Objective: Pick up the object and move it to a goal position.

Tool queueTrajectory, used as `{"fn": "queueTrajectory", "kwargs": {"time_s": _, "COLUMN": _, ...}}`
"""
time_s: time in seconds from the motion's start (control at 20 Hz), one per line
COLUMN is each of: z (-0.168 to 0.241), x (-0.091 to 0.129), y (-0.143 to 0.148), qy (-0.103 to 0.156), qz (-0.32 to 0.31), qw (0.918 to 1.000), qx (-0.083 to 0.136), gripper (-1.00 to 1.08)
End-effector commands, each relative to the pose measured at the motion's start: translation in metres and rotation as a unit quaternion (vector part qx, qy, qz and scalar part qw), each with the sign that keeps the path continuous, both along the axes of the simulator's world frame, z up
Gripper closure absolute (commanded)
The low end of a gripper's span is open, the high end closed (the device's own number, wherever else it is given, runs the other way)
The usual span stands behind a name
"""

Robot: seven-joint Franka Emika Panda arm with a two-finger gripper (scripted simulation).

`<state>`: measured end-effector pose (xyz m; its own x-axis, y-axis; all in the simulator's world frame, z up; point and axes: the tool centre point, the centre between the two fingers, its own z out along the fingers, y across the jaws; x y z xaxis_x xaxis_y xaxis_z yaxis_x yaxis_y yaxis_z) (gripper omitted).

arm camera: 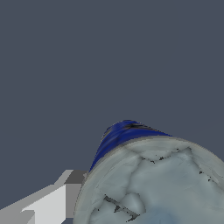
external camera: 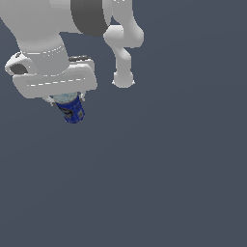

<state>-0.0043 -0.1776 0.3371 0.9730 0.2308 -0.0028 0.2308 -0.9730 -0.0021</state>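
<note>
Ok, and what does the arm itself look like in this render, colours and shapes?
The arm is glossy white with rounded, bulbous links and one dark grey band around a joint. A further white link curves behind it and ends in a flared foot. The end effector hangs from a wide, flat white block; one finger shows white with a grey edge. No cables or markings are visible.

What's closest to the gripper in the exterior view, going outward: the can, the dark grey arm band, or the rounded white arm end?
1. Can, right at the gripper, between its fingers.
2. Dark grey arm band, above.
3. Rounded white arm end, toward the exterior view's right.
2 and 3 are close to call.
</note>
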Motion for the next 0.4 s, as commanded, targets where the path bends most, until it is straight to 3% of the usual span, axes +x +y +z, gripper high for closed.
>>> {"fn": "queueTrajectory", "kwargs": {"time_s": 0.0, "z": 0.0105, "x": 0.0028, "y": -0.0028, "qy": -0.002, "qz": 0.000, "qw": 1.0000, "qx": 0.000, "gripper": 1.08}}
{"fn": "queueTrajectory", "kwargs": {"time_s": 0.35, "z": 0.0179, "x": 0.0057, "y": -0.0052, "qy": -0.002, "qz": 0.000, "qw": 1.0000, "qx": -0.001, "gripper": 1.08}}
